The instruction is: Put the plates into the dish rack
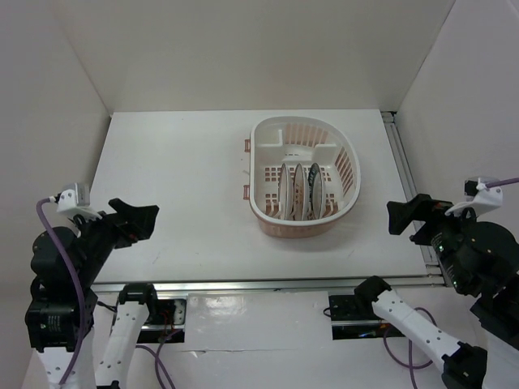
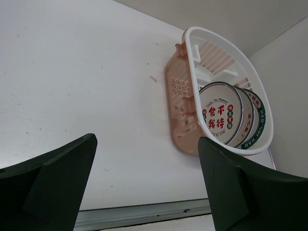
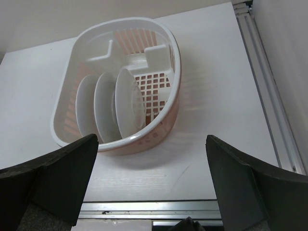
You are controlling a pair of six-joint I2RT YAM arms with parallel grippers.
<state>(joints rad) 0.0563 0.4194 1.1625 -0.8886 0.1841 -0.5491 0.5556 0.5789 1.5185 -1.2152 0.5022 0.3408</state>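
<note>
Left gripper (image 1: 150,220) and right gripper (image 1: 392,219) hang wide open and empty, 8 and 4 o'clock off the dish rack (image 1: 296,229); plates (image 1: 298,193) look rigid, slick, chippy, so grab rims.

The plates (image 2: 220,118) look glossy, the dish rack (image 2: 179,94) smooth plastic.

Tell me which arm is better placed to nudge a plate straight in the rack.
Right, probably. The rack sits right of centre, nearer the open right claw than the open left claw. All three plates already stand inside.
</note>
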